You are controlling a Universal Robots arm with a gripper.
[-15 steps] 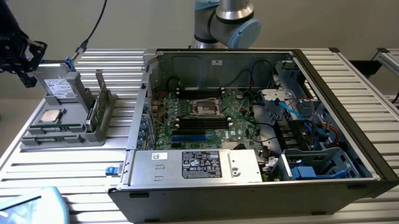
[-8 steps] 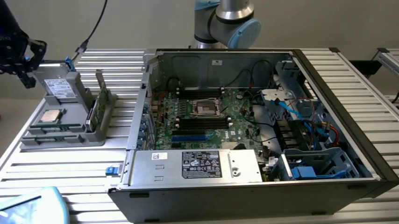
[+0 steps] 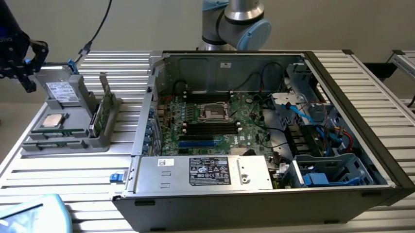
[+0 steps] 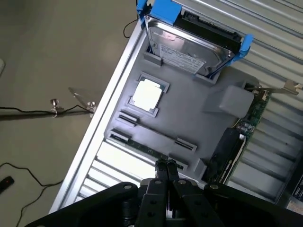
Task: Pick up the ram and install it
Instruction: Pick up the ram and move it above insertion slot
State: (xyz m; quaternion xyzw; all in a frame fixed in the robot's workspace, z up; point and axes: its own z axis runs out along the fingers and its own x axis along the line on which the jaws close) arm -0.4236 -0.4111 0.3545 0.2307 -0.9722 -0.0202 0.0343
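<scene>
The ram (image 4: 142,147) is a thin green stick standing on its long edge in slotted holders along the near edge of the grey parts tray (image 4: 189,109). In the exterior view the ram (image 3: 55,143) lies at the front of the tray (image 3: 97,143), left of the open computer case (image 3: 259,194). My gripper (image 4: 165,165) hangs above the tray with its black fingers pressed together and nothing between them, its tips over one end of the ram. The exterior view has the gripper (image 3: 28,86) high over the tray's far left corner.
The tray also holds a hard drive in a blue caddy (image 4: 191,40), a square silver processor (image 4: 147,93) and an upright expansion card (image 4: 236,142). Inside the case, black memory slots (image 3: 211,127) flank the processor socket (image 3: 214,111). Cables lie on the floor (image 4: 28,111).
</scene>
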